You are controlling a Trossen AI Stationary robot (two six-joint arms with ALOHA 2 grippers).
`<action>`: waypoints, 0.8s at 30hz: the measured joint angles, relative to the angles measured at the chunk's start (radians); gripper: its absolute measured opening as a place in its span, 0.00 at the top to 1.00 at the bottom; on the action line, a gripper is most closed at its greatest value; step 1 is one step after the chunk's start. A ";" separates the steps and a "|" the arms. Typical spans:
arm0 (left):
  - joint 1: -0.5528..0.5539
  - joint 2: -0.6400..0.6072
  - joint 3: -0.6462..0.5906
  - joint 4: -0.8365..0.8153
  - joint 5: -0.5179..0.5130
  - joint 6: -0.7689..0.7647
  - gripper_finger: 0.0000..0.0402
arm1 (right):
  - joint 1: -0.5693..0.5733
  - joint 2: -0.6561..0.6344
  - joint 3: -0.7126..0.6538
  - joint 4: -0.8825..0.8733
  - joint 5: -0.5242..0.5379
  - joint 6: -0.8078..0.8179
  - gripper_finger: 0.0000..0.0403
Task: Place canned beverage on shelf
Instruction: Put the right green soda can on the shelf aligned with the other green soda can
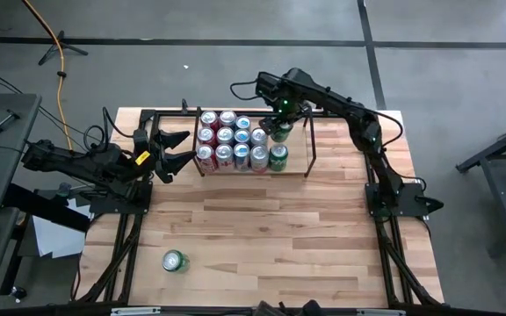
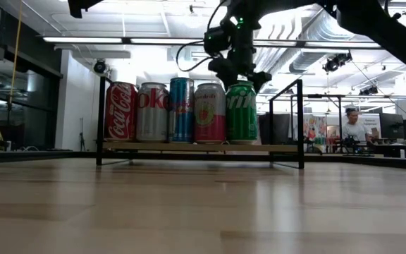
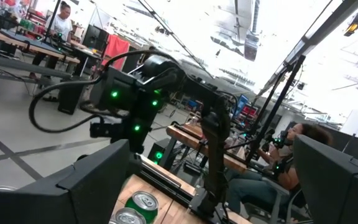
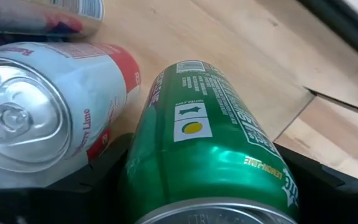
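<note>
At far right of shelf (image 1: 308, 140), right gripper (image 1: 280, 129) clamped on green can (image 4: 210, 155) (placing step, near done), next unclench and lift clear; left gripper (image 1: 172, 151) spread wide, empty, waiting left of shelf.

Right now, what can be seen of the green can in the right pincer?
The green can is shiny metal with a lemon-lime label and a barcode near its base. It stands upright on the shelf, in the middle row beside a red-and-white can. The right pincer is over it, one dark finger on each side.
</note>
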 joint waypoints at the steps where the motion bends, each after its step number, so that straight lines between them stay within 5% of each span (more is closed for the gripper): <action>1: 0.000 0.000 0.000 0.000 0.000 0.000 0.09 | 0.000 0.005 0.000 0.000 -0.009 0.000 0.28; 24: 0.000 0.000 0.000 -0.001 0.000 0.002 0.09 | 0.009 0.024 0.000 -0.001 -0.057 -0.051 0.19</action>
